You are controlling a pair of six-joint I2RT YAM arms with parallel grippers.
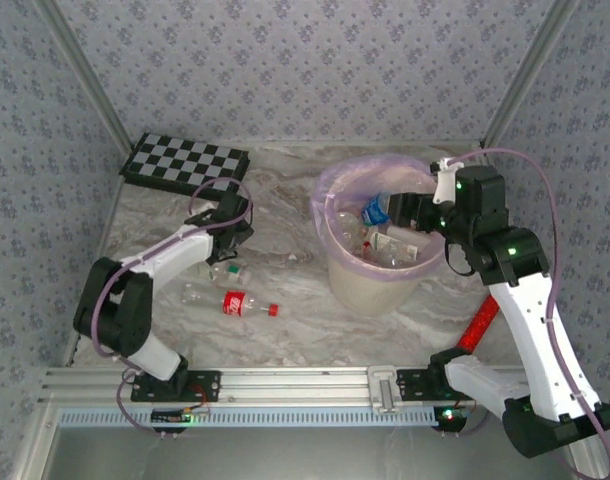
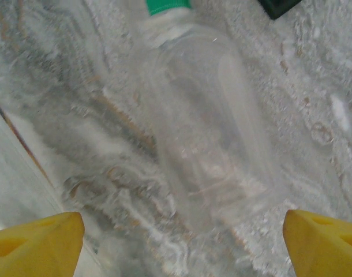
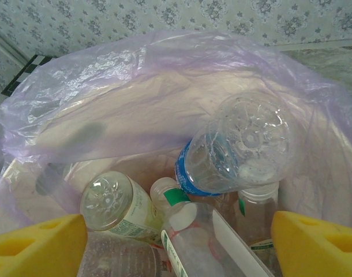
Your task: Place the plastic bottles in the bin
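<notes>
Because the bottles not yet binned lie on the left side of the table (image 1: 295,332), the left arm is the nearer one to them. Closest to the arm bases, a red-labelled bottle (image 1: 243,304) lies on its side, its red cap pointing right. Just beyond it, the left gripper (image 1: 228,238) hangs low over a clear bottle with a green cap (image 2: 205,127).

From the left wrist, this clear bottle lies flat, straight ahead of the yellow fingertips (image 2: 37,242), which are spread wide and hold nothing. Its long axis runs away from them, cap at the far end, and its body sits centred in the gap with neither finger touching it. I judge the coming move to be a straight drop and a squeeze across the body.

Farther right, the bin (image 1: 365,290) holds several bottles, among them a blue-labelled bottle (image 3: 233,150) leaning against the liner (image 3: 135,86). The right gripper (image 3: 176,242) hovers above the bin's mouth, released and empty. At the far edge lies a chequered board (image 1: 185,165).
</notes>
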